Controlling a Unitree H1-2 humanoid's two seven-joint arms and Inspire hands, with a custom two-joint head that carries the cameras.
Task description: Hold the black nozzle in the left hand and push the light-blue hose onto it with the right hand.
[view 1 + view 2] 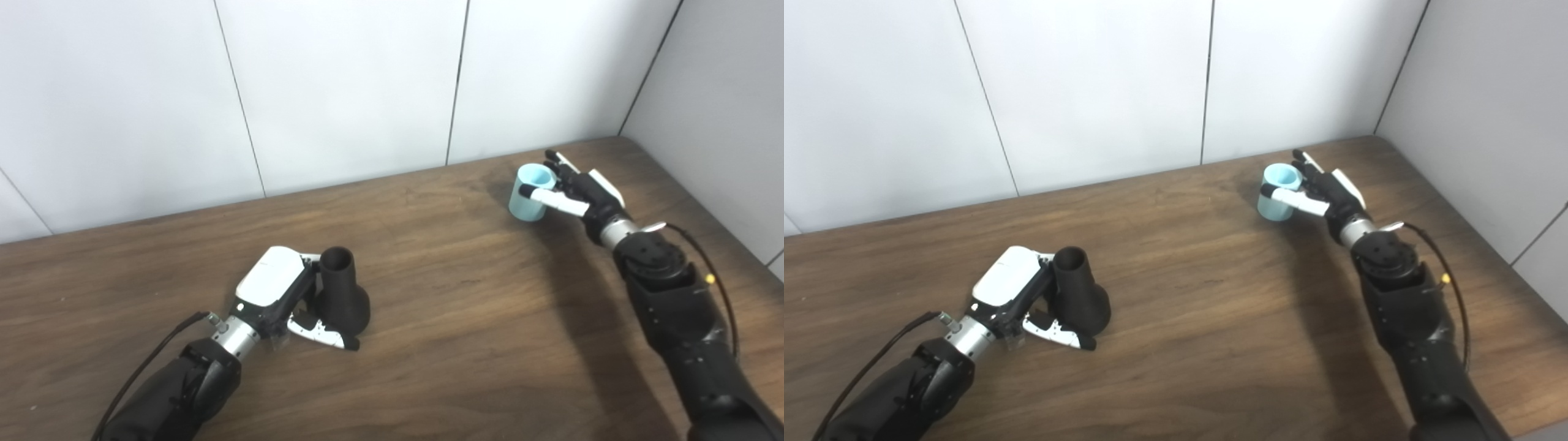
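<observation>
While one of the parts is already gripped, the joining itself is not yet begun: the left hand point(275, 293) wraps the black nozzle point(343, 294), which stands upright with its flared base on the wooden surface point(441, 318) and its narrow open neck pointing up. The thumb crosses in front of the flared base while the rest of the fingers point(323, 334) go round behind the neck, so the nozzle sits enclosed between them, clasped rather than merely touched.

Well apart from it, toward the far corner, the right hand point(1329, 193) is open around the light-blue hose point(1279, 193), a short pale tube with its open mouth facing up. A white thumb lies across the near side of the tube and dark fingers reach round behind it. Whether the hose rests on the surface or is raised just clear of it cannot be told from either view.

The step in hand reads as the grasp phase under way, with the carry still to come. The next move appears to call for the right hand to grasp the hose, bring it across to the left fingers, turn its opening down over the nozzle's neck, line the two up, and press, while the left hand steadies the base against the push.
</observation>
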